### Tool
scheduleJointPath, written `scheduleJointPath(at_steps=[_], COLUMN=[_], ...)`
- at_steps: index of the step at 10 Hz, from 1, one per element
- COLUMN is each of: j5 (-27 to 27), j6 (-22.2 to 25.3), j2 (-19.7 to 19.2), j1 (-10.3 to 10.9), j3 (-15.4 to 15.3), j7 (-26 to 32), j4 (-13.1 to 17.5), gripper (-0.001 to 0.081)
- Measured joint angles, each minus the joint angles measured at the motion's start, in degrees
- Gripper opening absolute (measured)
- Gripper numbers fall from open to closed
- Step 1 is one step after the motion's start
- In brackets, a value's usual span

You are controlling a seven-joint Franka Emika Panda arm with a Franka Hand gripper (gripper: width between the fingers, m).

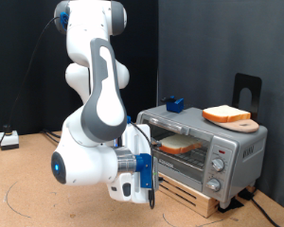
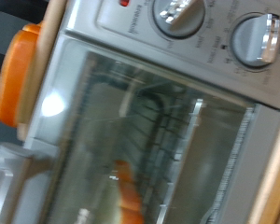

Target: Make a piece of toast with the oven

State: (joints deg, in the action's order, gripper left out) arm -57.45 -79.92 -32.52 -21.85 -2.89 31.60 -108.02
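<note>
The silver toaster oven stands on a wooden pallet at the exterior view's right, its glass door closed. The piece of toast, pale with an orange-brown crust, lies on the rack inside, seen through the glass. My gripper hangs low in front of the oven's door, at its left end in the exterior view, apart from it. The wrist view looks closely at the glass door, with the toast's orange crust behind it and two round knobs beside. The fingers do not show in the wrist view.
A slice of bread with an orange-brown crust lies on a pale plate-like board on top of the oven; its orange edge shows in the wrist view. A blue object and a black stand are behind. A power strip lies at the left.
</note>
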Motion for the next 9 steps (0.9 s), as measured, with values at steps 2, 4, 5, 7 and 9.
scheduleJointPath(at_steps=[2, 4, 5, 7, 9], j5=[-0.2, -0.2, -0.1, 2.4, 3.9], j6=[1.9, 3.2, 4.0, 5.3, 5.4], j2=[-4.7, -9.4, -11.7, -14.9, -16.4], j1=[-0.8, -0.9, -0.8, 0.2, 1.9], j3=[0.0, -0.2, -0.6, -1.2, -1.3], j7=[-0.3, -0.3, -0.3, -0.3, -0.7], j4=[5.0, 10.6, 13.3, 17.0, 17.7], gripper=[0.0810, 0.0810, 0.0810, 0.0810, 0.0810])
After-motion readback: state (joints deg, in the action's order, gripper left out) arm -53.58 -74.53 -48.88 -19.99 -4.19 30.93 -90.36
